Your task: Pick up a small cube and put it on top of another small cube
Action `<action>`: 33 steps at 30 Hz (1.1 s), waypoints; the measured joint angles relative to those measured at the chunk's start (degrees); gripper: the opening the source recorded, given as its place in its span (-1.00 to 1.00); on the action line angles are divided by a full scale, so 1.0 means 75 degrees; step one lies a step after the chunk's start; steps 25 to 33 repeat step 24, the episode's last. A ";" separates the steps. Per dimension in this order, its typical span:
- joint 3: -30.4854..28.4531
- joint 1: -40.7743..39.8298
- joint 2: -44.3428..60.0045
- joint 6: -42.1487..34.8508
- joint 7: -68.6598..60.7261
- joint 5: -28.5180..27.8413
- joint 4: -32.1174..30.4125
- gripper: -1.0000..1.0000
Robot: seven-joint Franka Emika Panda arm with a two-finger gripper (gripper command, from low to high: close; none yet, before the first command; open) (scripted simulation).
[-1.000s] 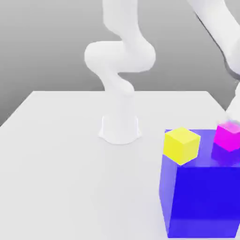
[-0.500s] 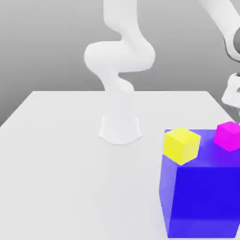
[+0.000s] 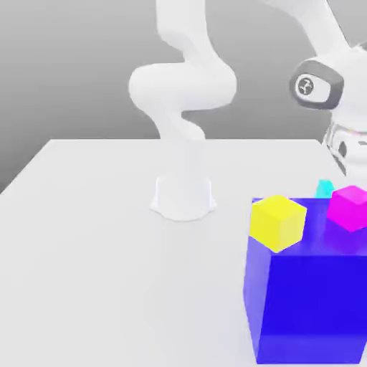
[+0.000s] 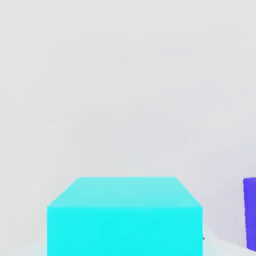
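While the white robot arm (image 3: 183,86) rises from its round base on a pale table (image 3: 93,236), its upper links curve across to the exterior view's right, where the wrist hangs above a big blue block (image 3: 308,301). On the block's top sit a yellow cube (image 3: 278,222), at the corner nearer the arm's base, and a magenta cube (image 3: 350,208) further toward the exterior view's right, the two apart from each other. A sliver of the small cyan cube (image 3: 325,188) peeks out just behind the magenta cube, below the wrist. In the hand view that cyan cube (image 4: 125,217) looms very close, one flat face square to the camera and its top face level, so it sits straight rather than tilted; as a cube it has no long axis. The claw is pinched narrow, apparently gripping the cyan cube, though the fingers themselves are hidden. An edge of the blue block (image 4: 249,212) shows beside the cube.
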 joint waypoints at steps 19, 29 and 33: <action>0.1295 -0.1863 0.1563 0.2876 0.3667 -0.1741 -0.1065 1.00; 0.1295 -0.1863 0.1563 0.2876 0.3667 -0.1741 -0.1065 1.00; 0.1295 -0.1863 0.1563 0.2876 0.3667 -0.1741 -0.1065 1.00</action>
